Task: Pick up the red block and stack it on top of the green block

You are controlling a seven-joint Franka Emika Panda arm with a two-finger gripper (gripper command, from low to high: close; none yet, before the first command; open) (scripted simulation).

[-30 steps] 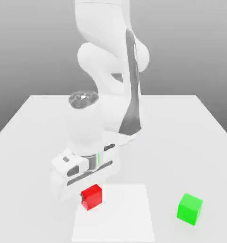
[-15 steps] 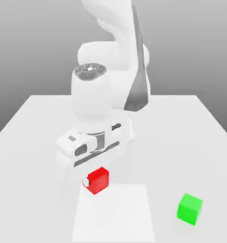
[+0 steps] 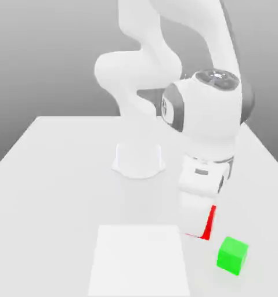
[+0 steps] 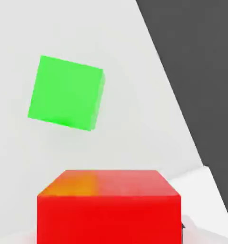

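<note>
Carrying the red block (image 4: 109,220) in my gripper (image 3: 198,233), I hold it clamped between my fingers, above the table (image 3: 54,197). Relative to the preceding exterior pictures, the block has moved from above the white square (image 3: 139,261) toward the exterior view's right and is now near the green block (image 3: 231,255). The green block has not shifted. For the task, this indicates that the pick is complete and the transfer is well advanced; alignment, lowering and release remain. In the hand view, the two blocks are apart, and the green block is turned relative to the held one. I judge that I must travel a little further and match the rotation before descent; an offset descent could knock the green block aside. Count: red block, one; green block, one; white square, one; gripper, one.
</note>
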